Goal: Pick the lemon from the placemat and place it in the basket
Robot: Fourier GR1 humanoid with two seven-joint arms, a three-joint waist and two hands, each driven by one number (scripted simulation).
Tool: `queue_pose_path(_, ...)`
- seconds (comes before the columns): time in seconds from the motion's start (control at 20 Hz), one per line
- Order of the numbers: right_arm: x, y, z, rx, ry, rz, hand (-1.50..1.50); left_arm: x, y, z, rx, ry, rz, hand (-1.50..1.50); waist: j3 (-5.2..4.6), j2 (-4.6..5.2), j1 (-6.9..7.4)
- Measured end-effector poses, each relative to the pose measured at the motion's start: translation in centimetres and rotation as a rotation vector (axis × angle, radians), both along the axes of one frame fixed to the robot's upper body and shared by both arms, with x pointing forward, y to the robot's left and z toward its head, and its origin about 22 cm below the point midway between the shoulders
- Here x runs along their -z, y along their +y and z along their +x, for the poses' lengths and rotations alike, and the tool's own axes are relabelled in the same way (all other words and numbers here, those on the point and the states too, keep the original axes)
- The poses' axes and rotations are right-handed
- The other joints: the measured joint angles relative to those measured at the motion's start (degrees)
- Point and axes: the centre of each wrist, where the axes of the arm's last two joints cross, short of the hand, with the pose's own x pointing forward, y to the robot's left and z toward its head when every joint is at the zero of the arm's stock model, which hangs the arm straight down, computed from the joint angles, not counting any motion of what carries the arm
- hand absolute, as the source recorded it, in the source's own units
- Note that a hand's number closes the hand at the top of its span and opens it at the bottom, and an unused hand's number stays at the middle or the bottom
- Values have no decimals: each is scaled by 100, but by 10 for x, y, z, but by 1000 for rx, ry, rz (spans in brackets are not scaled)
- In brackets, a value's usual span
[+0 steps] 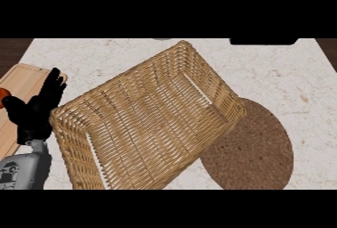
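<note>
Left edge: a strip of dark wood shows beyond the worktop's (283,75) left border, above and left of the basket (145,124).
Cutting board: a pale wooden cutting board (23,84) lies left of the basket, running out of view at the left edge; a small orange-red thing (3,93) sits on it at the very edge, too little of it showing to name.
Left hand: the left hand (36,111) stands just left of the basket's near-left corner, over the cutting board, fingers straight and spread, pointing up, holding nothing; its grey forearm (23,171) comes in from the lower left corner.
Basket: a large woven wicker basket, rectangular, fills the middle, strongly tilted, with its open inside facing the view; its right rim overlaps the placemat.
Placemat: a round brown cork-like placemat (256,151) lies right of and below the basket, partly hidden under the basket's edge.
Lemon: no lemon can be seen, neither on the bare part of the placemat nor inside the basket.
Right hand: not in view.
Open room: bare pale marbled worktop lies above the basket and along its upper right side, up to the right border.
Far edge: two dark shapes (263,41) sit cut off at the top, above the basket.
</note>
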Motion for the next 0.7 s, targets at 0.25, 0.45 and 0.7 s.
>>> queue_pose_path(0.25, -4, 0, 11, 44, -65, -18, 150, -1, -1, 1, 10, -2, -1, 0, -6, 10, 31)
queue_pose_path(0.45, -5, -1, 18, 76, -116, -58, 150, -2, -6, 2, 15, -4, -4, 0, -9, 21, 43)
queue_pose_path(0.7, -7, -1, 28, 117, -154, -125, 150, -3, -8, 1, 24, -5, 0, 0, -11, 37, 135)
